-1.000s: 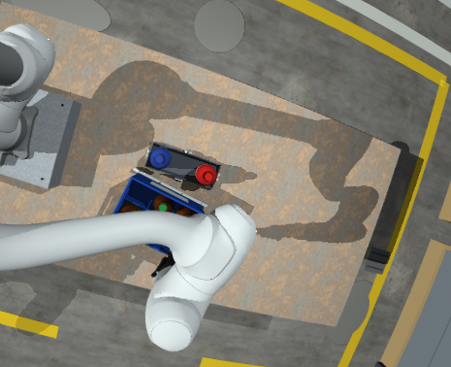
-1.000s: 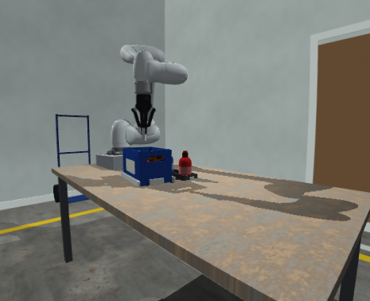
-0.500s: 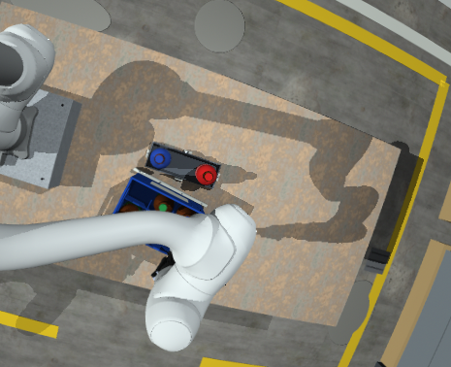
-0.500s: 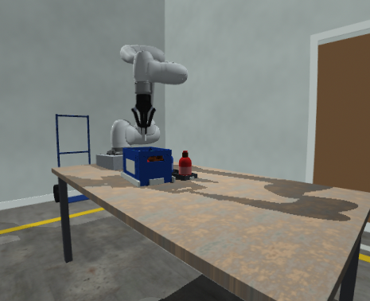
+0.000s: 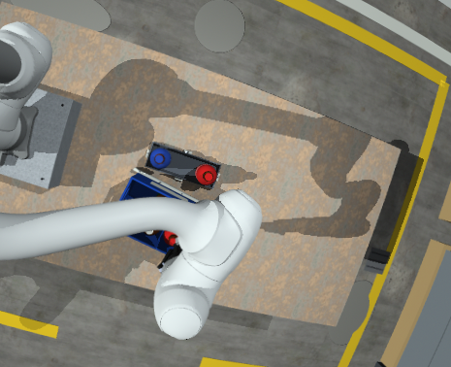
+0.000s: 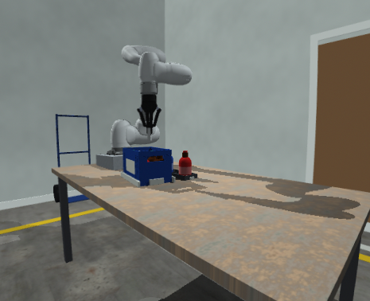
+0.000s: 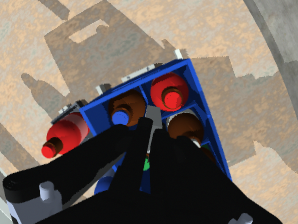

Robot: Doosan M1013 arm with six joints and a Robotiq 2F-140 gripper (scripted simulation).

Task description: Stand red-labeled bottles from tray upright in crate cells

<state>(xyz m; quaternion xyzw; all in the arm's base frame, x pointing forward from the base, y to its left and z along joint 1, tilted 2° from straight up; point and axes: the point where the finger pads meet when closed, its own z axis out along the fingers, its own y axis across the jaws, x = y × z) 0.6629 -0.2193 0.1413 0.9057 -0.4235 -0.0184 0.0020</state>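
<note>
The blue crate (image 6: 148,164) stands on the table with my gripper (image 6: 149,129) straight above it, fingers shut and empty. In the wrist view the shut fingertips (image 7: 152,123) hang over the crate (image 7: 166,116). Its cells hold a red-capped bottle (image 7: 172,92), a blue-capped bottle (image 7: 120,117) and a bottle with a pale cap (image 7: 192,137). A green cap (image 7: 145,164) shows between my fingers. Beside the crate, a red-labeled bottle (image 5: 205,174) and a blue bottle (image 5: 159,157) stand upright on the dark tray (image 5: 184,167). The red bottle also shows in the side view (image 6: 185,163). From above, my arm hides most of the crate.
The arm's grey base block (image 5: 39,141) sits at the table's far end. A blue hand cart (image 6: 72,147) stands behind the table. The table edge runs close to the crate's front side (image 6: 103,187).
</note>
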